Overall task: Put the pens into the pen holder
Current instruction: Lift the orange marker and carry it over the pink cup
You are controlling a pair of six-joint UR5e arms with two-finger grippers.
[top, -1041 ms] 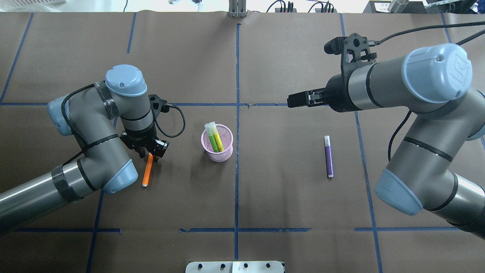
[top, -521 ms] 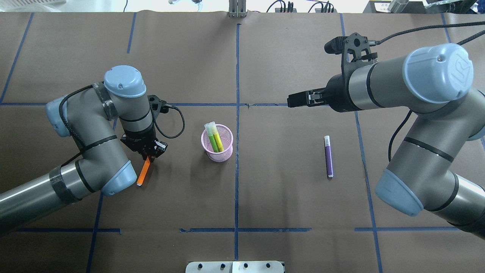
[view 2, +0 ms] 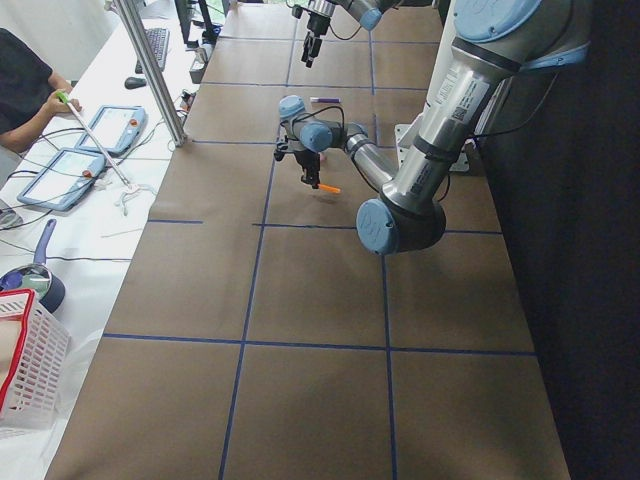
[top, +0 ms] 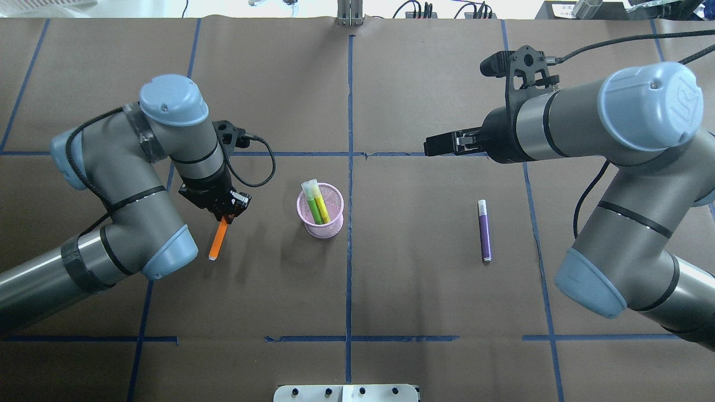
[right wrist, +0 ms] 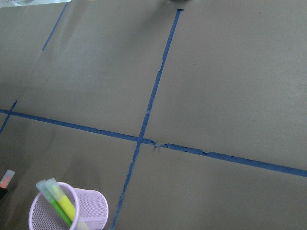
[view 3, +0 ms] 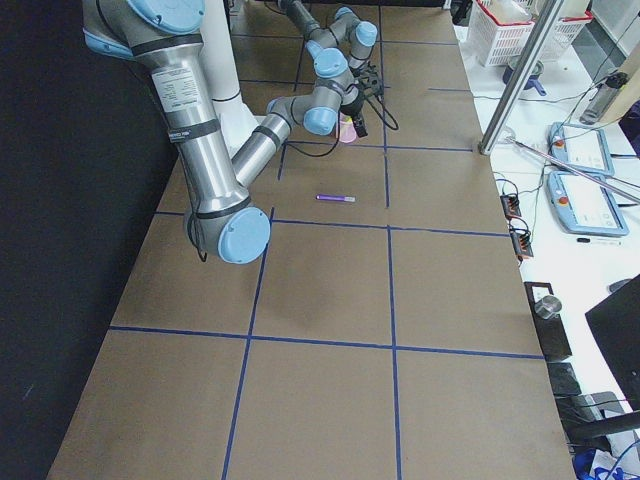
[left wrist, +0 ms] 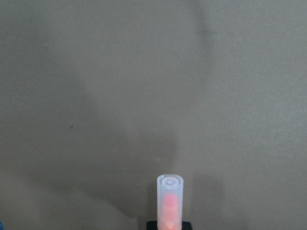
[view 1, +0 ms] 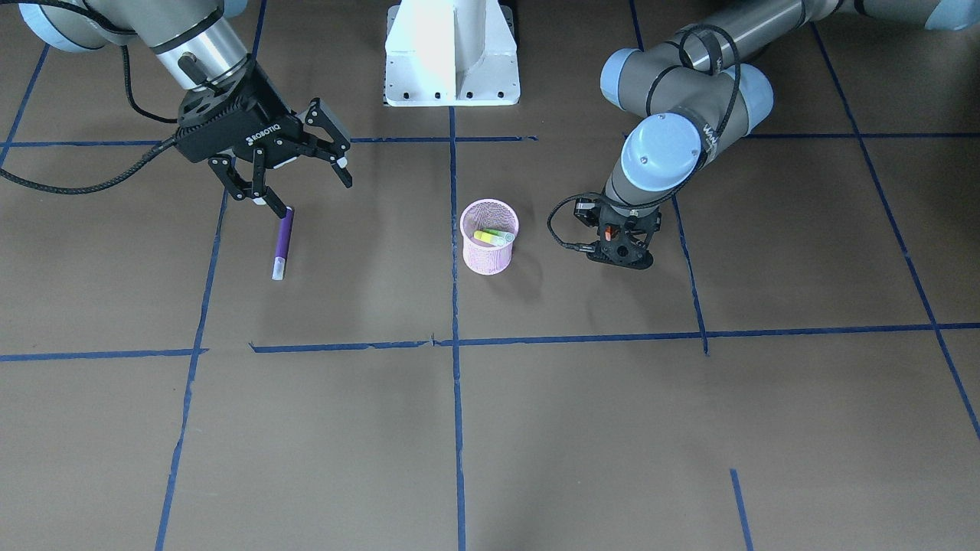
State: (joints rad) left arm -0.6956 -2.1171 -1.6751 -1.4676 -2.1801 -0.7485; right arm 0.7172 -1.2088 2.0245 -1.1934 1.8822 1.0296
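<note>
Lifted since a second ago: my left gripper (top: 225,207) has come up and carried the orange pen (top: 217,243) off the table (top: 391,290), where it lay flat. Now the pen hangs slanted, left of centre in the overhead view.

- Left gripper: clamped on the orange pen near one end. The pale capped end sticks out free in the wrist view.
- Right gripper (view 1: 312,197): fingers spread wide, empty, hovering. It has not shifted.
- Pen holder (top: 329,226): upright at centre. The green pen (top: 311,209) and yellow pen (top: 319,206) lean toward its upper-left rim.
- Purple pen (top: 484,231): flat on the table, right of centre, untouched.

Risks, as I judge them:
- An end grip leaves a long lever, so the pen may pivot or slip during the carry.
- A slanted free end could catch the rim or the two leaning caps, which face my approach side.
- The mesh cup looks light, so a nudge could tip it.
- Releasing too high could bounce the pen out.
</note>
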